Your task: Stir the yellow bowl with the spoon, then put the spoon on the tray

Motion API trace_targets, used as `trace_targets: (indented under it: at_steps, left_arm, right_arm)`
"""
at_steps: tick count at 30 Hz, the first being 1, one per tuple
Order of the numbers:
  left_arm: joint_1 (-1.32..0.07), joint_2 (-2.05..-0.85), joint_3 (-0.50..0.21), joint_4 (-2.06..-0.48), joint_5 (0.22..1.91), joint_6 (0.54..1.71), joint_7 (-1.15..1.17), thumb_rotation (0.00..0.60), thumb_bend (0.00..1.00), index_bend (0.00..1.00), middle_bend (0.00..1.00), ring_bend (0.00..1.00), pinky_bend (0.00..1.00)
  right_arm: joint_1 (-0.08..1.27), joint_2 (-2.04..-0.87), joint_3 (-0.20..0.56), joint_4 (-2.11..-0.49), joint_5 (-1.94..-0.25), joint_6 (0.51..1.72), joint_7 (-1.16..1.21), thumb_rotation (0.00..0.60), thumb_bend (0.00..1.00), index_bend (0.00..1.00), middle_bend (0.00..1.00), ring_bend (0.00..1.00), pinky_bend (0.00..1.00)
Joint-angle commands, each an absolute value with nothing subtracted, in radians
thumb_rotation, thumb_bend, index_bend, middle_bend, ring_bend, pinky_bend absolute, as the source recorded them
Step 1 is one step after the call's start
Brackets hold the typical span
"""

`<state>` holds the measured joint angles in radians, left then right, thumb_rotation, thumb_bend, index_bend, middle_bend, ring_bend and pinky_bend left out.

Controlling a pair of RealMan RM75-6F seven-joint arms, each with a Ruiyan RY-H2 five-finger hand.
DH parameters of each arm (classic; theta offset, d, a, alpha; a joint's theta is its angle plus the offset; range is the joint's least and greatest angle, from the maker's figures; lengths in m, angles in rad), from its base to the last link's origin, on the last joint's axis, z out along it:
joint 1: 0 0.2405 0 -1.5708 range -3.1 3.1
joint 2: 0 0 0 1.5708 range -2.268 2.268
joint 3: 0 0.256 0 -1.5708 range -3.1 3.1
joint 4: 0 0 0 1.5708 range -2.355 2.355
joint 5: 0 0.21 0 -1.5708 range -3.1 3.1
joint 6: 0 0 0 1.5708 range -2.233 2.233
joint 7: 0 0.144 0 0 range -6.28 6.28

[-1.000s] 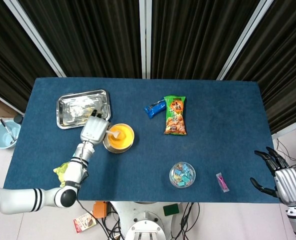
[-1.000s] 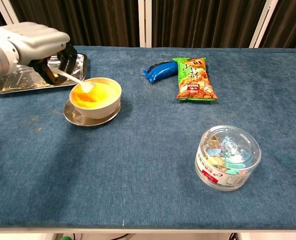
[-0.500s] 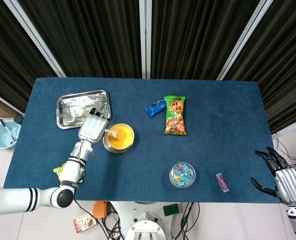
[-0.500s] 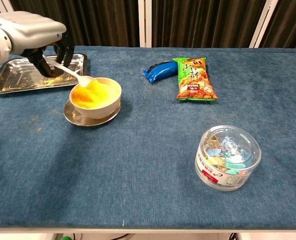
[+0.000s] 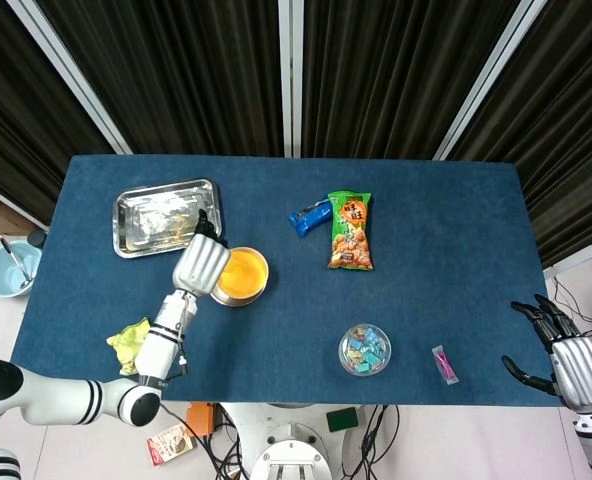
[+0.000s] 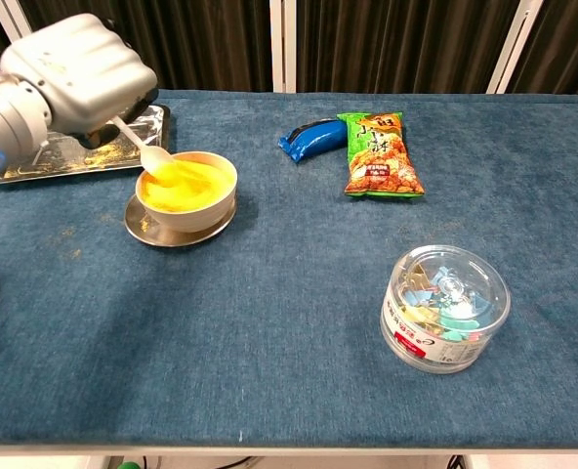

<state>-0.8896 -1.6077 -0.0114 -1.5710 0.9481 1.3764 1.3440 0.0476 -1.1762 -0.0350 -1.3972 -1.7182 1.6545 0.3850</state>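
The left hand is hovering over the far-left rim of the yellow bowl, with the tray just beyond it. The right hand is hanging, fingers spread, off the surface, far right.

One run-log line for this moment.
phase: stirring | left hand holds spoon at yellow bowl | right hand idle, open | tray waiting

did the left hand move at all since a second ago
Yes. In the head view the left hand has shifted right, toward the yellow bowl, now overlapping its left rim, still holding the spoon.
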Motion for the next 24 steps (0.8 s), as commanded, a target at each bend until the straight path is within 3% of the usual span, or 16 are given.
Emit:
trace_targets:
  at_steps: [1,11,24]
  left_arm:
    - [-0.889,-1.656,0.020,-1.507,0.987,1.389,1.397,0.600,0.45,0.64,0.54,0.32,0.18]
    - [-0.853,-1.697,-0.022,-1.473,0.973,1.316,1.275,0.600,0.45,0.65,0.53,0.32,0.18]
    - [-0.790,-1.610,-0.116,-1.570,0.935,1.233,0.967,0.600,0.45,0.66,0.52,0.32,0.18]
  right_arm:
    - [0.048,-1.177,-0.035,-1.396,-1.717,1.652,0.386,0.600,0.25,0.17,0.22,0.08,0.19]
    - [0.050,-1.179,-0.035,-1.395,-1.715,1.647,0.387,0.600,0.25,0.17,0.22,0.08,0.19]
    - [0.051,-1.178,-0.034,-1.397,-1.715,1.646,0.387,0.600,0.24,0.17,0.22,0.08,0.19]
